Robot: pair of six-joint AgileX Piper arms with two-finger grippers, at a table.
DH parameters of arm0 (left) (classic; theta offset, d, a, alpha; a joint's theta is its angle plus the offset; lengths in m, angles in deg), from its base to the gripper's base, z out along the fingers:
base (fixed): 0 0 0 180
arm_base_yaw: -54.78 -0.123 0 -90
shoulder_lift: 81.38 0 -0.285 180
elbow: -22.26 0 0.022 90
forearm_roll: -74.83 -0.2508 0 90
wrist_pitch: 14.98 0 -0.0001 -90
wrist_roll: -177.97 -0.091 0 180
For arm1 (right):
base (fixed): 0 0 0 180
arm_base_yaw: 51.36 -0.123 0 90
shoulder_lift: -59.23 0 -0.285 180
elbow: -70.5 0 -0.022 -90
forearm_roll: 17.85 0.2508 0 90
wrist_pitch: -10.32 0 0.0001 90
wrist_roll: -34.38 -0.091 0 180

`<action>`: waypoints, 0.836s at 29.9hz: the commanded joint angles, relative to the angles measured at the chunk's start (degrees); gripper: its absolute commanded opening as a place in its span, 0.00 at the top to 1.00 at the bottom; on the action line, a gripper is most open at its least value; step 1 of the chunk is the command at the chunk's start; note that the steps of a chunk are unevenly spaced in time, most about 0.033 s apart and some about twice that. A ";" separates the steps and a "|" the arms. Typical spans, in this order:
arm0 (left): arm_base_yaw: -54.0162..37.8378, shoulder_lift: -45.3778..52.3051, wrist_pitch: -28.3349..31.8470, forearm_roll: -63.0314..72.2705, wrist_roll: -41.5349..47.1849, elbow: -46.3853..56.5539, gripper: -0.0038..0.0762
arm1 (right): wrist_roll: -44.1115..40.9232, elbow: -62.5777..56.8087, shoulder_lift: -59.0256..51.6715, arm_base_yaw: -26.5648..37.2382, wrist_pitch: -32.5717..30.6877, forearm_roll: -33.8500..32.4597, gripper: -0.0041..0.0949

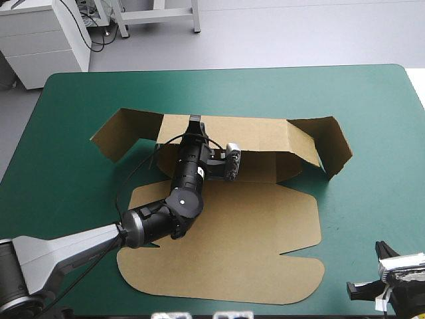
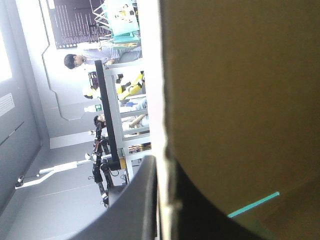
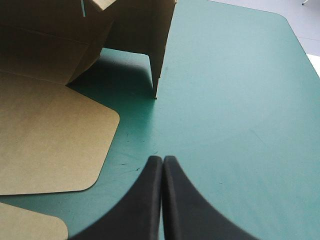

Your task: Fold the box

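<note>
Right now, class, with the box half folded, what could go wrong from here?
Only the left gripper pinches the box at its raised far wall, near the left end; it might twist or slip free. The right gripper is shut over the teal-green cover, apart from the box, so the loose right flap may swing out.

The teal-green table (image 1: 372, 100) carries the brown box (image 1: 252, 246), its far wall raised.

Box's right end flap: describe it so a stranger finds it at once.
On the teal-green table, the brown box lies mostly flat, its far wall raised. At that wall's right end the flap stands on edge, the one farthest from the left gripper, which grips the wall.
</note>
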 commanded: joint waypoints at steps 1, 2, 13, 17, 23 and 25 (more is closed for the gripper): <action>0.19 2.77 -0.28 -8.51 1.07 -1.23 0.96 | -1.22 1.23 1.32 0.11 3.78 0.31 0.98; -0.07 2.77 -0.28 -8.51 0.96 -1.23 0.96 | -1.47 1.23 1.32 0.11 3.78 0.31 0.98; -6.07 2.77 2.52 -8.51 -0.19 -1.23 0.96 | -5.97 1.23 3.47 0.11 5.07 0.31 0.98; -6.07 2.77 3.49 -8.51 -0.19 -1.23 0.96 | -8.18 1.68 8.59 0.11 5.76 2.89 0.98; -6.07 2.77 4.09 -8.51 -0.19 -1.23 0.96 | -5.35 9.36 22.36 0.11 10.70 11.97 0.98; -6.07 2.77 4.09 -8.51 -0.19 -1.23 0.96 | -3.55 13.94 28.19 0.11 10.70 14.67 0.98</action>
